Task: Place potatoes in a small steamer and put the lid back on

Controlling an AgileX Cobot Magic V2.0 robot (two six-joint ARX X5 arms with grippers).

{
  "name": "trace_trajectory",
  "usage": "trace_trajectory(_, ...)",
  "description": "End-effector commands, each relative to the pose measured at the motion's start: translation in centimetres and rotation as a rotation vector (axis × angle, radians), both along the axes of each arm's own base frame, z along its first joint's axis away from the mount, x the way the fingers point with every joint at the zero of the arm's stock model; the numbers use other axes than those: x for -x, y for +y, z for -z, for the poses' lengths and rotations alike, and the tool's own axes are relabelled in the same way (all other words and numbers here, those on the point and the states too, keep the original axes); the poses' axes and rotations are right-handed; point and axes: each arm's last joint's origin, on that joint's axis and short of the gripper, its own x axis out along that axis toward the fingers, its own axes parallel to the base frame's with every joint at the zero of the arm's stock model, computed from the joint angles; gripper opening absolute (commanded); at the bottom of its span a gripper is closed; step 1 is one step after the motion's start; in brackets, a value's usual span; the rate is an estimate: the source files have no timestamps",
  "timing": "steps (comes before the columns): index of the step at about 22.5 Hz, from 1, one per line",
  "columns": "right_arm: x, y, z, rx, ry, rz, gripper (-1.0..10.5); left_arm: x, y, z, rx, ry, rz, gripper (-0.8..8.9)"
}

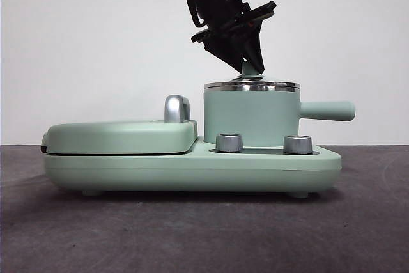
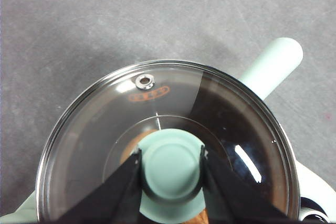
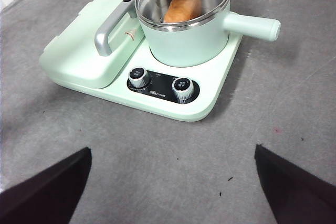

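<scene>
The glass lid (image 2: 100,124) lies on the steel rim of the mint-green small steamer (image 1: 250,116). My left gripper (image 2: 170,167) comes down from above in the front view and is shut on the lid's mint-green knob (image 2: 170,174), one jaw on each side. The orange-brown potato (image 3: 182,8) rests inside the steamer and shows through the glass. The steamer's straight handle (image 1: 327,110) points right in the front view. My right gripper (image 3: 172,149) hangs open over the grey table, well back from the appliance, with nothing between its jaws.
The steamer stands on a mint-green cooker base (image 1: 192,167) with two chrome dials (image 1: 229,142) at the front. Beside it lies the flat griddle cover (image 1: 121,135) with its chrome handle (image 1: 177,108). A white wall stands behind.
</scene>
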Motion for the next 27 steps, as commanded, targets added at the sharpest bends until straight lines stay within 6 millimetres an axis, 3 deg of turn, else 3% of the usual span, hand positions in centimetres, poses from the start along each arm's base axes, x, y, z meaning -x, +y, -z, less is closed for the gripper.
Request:
trace_trajectory(1,0.0,0.0,-0.3,-0.012,-0.01,0.004,4.8,-0.8,-0.5,1.3,-0.038,-0.01,-0.036,0.2)
trace_trajectory(15,0.0,0.0,-0.4,-0.015,-0.015,0.005,4.8,-0.4,-1.0,1.3,-0.052,-0.012,-0.088,0.44)
trace_trajectory(19,0.0,0.0,-0.4,-0.015,-0.015,0.004,4.8,-0.4,-0.8,1.0,-0.03,0.0,-0.115,3.76)
trace_trajectory(21,0.0,0.0,-0.4,-0.015,-0.015,0.005,4.8,-0.3,-0.3,-0.1,0.001,-0.009,-0.139,4.69)
trace_trajectory(24,0.0,0.0,-0.4,-0.02,-0.012,0.008,4.8,0.8,1.1,-3.1,0.024,-0.036,-0.148,4.77)
trace_trajectory(27,0.0,0.0,-0.4,-0.021,-0.012,0.007,4.8,3.6,3.3,-6.7,0.005,-0.011,-0.149,4.74)
